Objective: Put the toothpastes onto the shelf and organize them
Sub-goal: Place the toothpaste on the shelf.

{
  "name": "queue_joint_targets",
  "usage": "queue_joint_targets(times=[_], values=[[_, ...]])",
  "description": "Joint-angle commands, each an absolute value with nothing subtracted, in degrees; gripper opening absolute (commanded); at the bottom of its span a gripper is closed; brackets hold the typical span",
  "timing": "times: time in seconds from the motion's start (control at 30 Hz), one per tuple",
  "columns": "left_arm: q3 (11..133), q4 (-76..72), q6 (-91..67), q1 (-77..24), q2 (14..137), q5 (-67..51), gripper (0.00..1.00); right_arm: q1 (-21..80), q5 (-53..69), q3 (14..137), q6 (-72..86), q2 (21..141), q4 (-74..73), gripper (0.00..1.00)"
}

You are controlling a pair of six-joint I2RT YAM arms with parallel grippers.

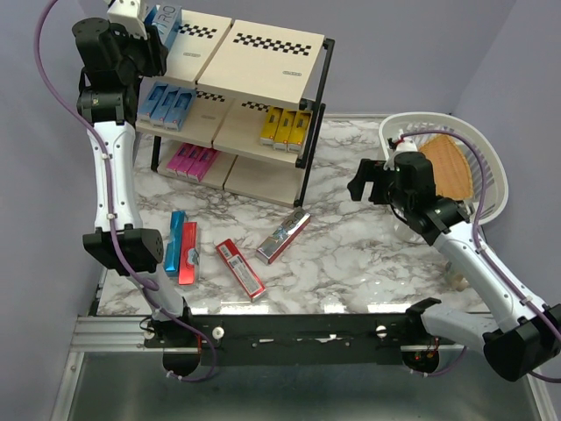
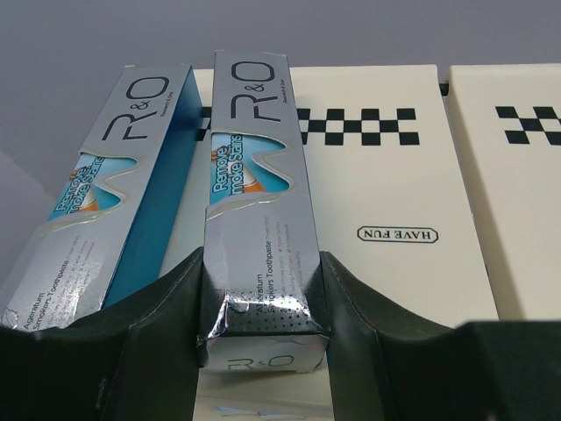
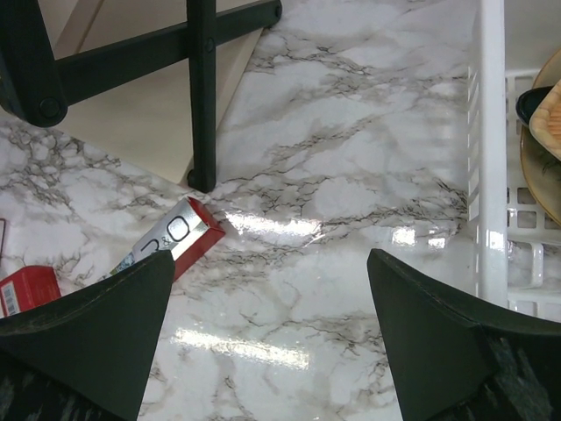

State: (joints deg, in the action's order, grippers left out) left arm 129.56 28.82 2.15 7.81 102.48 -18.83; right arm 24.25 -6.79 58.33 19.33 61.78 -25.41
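The shelf point(image 1: 254, 61) stands at the back left. My left gripper point(image 1: 151, 26) is over the left end of its top board point(image 2: 394, 175) and is half open around a silver/teal toothpaste box point(image 2: 259, 202). A second silver/teal box point(image 2: 114, 202) lies just left of it on the board. Blue boxes point(image 1: 166, 103) and yellow boxes point(image 1: 287, 127) sit on the middle tier, pink boxes point(image 1: 193, 160) on the bottom tier. On the table lie a light blue box point(image 1: 175, 241), two red boxes point(image 1: 188, 254) point(image 1: 239, 267) and a silver/red box point(image 1: 283, 235). My right gripper point(image 1: 364, 186) is open and empty above the marble point(image 3: 267, 289).
A white basket point(image 1: 491, 175) with a wooden board point(image 1: 447, 167) stands at the right; its wall point(image 3: 491, 132) is close to my right finger. The shelf's black leg point(image 3: 203, 88) and the silver/red box point(image 3: 175, 237) lie ahead-left of my right gripper.
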Motion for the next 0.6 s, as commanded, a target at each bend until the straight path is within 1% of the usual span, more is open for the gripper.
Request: queue_joint_targets(times=[0.0, 0.07, 0.13, 0.17, 0.23, 0.37, 0.43, 0.47, 0.57], values=[[132.19, 26.89, 2.73, 8.17, 102.13, -20.21, 0.59, 23.91, -5.28, 59.94, 18.28, 62.49, -25.66, 0.99], [132.19, 26.54, 2.20, 8.09, 101.78, -19.60, 0.68, 23.99, -4.57, 60.12, 18.19, 62.84, -25.40, 0.99], [131.66, 25.84, 1.32, 8.09, 100.73, -18.99, 0.72, 23.99, -3.96, 60.12, 18.11, 62.93, -25.40, 0.99], [131.23, 25.49, 1.14, 8.09, 100.29, -17.94, 0.77, 24.08, -3.78, 60.20, 18.11, 63.10, -25.23, 0.99], [129.82, 24.53, 0.70, 8.00, 98.71, -17.23, 0.80, 23.99, -3.52, 59.94, 18.19, 63.11, -25.05, 0.99], [126.48, 22.50, 0.27, 7.82, 95.72, -15.38, 0.81, 23.99, -2.99, 59.50, 18.11, 63.11, -24.61, 0.99], [125.07, 22.06, 0.18, 7.30, 94.14, -12.41, 0.81, 23.99, -2.90, 59.42, 18.02, 62.84, -24.61, 0.98], [124.55, 22.06, 0.44, 6.51, 93.61, -11.09, 0.79, 23.99, -2.90, 59.33, 18.10, 62.84, -24.52, 0.98], [122.17, 22.23, 1.75, 3.88, 91.94, -3.36, 0.78, 23.99, -2.81, 58.89, 18.02, 62.40, -24.35, 0.98]])
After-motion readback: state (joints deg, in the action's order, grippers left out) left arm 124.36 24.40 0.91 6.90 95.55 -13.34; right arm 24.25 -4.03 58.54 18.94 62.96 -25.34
